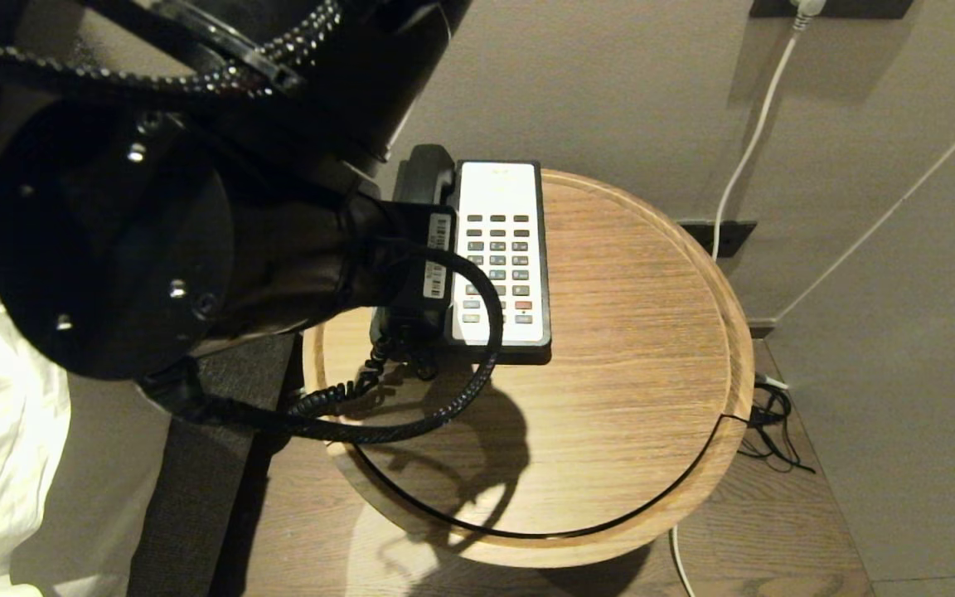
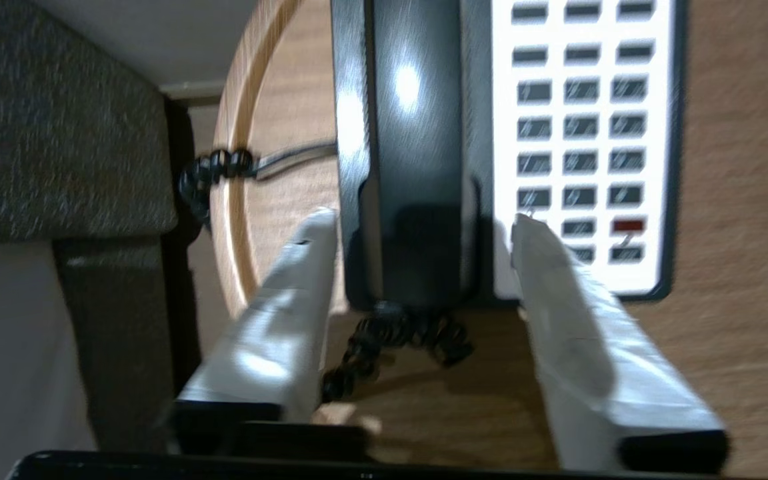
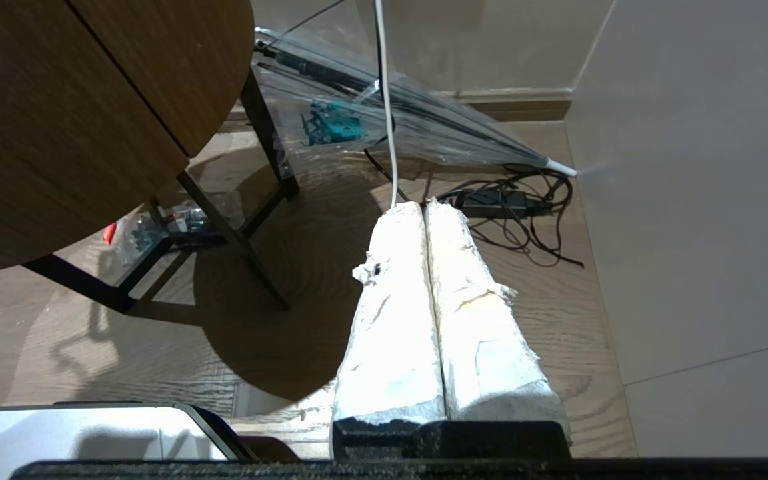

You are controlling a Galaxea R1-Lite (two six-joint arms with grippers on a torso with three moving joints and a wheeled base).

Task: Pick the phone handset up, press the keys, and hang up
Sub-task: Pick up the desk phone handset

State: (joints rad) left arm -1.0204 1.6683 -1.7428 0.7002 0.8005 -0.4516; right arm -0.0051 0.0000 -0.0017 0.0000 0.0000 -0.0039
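Table (image 1: pixel 627 348): round, pale oak grain with a raised rim and a thin dark seam curving near its front edge; it fills the middle of the head view.
Left arm (image 1: pixel 113 240): bulky matte black housing with small screws, covering the head view from 9 to 11 o'clock and reaching over the table's left part.
Phone base (image 1: pixel 501 249): long rectangle, glossy black shell with a smooth white faceplate, lying toward 11 o'clock on the tabletop.
Phone handset (image 2: pixel 417 153): long glossy black receiver with rounded ends, lying in the cradle along the base's left side.
Left gripper (image 2: pixel 424 227): two blunt, white-wrapped fingers (image 2: pixel 291 300) spread apart, one on each side of the handset's cord end; contact is hard to judge through the blur, perhaps just clear.
Right gripper (image 3: pixel 425 220): rough white-wrapped fingers pressed together, empty, hanging over the wood-plank floor beside the table's dark legs.
Cord (image 1: pixel 345 394): black springy coil leaving the handset's near end toward 7 o'clock, over the rim.
Keys (image 1: pixel 498 265): grid of small dark grey rectangles, one red, on the faceplate.
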